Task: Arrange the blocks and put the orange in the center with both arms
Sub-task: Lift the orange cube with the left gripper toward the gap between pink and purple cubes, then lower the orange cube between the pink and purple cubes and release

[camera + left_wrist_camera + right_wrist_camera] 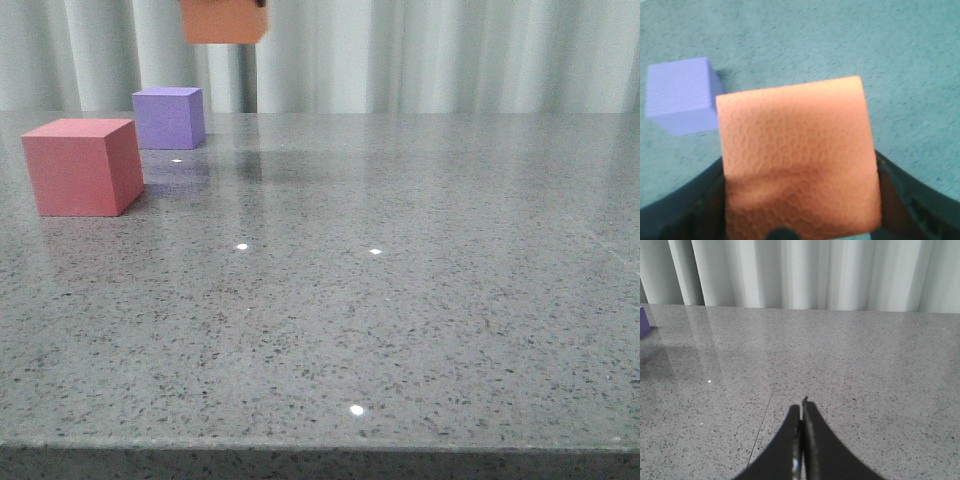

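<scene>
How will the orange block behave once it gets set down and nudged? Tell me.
The orange block looks like dimpled foam, so probably light and slightly squashy in the left claw. Its flat faces suggest it will sit without rolling. On the glossy table, a nudge would likely slide it rather than tip it.

Right gripper (801,412): both black fingers pressed together, tips meeting with no gap, nothing between them. It sits well above the grey speckled table (865,370). A sliver of the purple cube (644,322) shows at the frame edge, well apart from the gripper, resting on the table. White curtain (805,272) hangs beyond the table's far edge.
</scene>
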Tool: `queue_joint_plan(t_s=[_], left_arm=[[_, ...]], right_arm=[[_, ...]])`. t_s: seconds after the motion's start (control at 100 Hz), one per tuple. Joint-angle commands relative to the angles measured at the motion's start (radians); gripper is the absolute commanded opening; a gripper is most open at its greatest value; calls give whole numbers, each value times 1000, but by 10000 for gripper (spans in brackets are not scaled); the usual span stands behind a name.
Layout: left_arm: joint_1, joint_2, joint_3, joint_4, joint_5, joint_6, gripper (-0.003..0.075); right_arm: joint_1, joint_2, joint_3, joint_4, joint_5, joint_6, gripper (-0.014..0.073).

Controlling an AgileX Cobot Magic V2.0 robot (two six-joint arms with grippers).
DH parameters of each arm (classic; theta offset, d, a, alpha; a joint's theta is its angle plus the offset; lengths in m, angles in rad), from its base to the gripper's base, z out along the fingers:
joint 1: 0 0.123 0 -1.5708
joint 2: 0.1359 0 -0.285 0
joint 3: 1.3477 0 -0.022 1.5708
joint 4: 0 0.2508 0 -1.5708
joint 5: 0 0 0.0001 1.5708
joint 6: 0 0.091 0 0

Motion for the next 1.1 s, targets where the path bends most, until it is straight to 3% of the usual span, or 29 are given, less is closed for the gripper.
queue_joint_plan(t_s=[0.0,0.39,1.09], left_arm=[[53,-92,48,-37,-98,55,326],[222,-112,220,-167,-275,200,326],[243,49,220,-164,-291,200,326]], right_arm=[[-5,12,-28,-18,-70,-3,-69],[-5,12,-28,-18,-70,-3,-69],[-5,12,-27,-18,-70,-3,-69]])
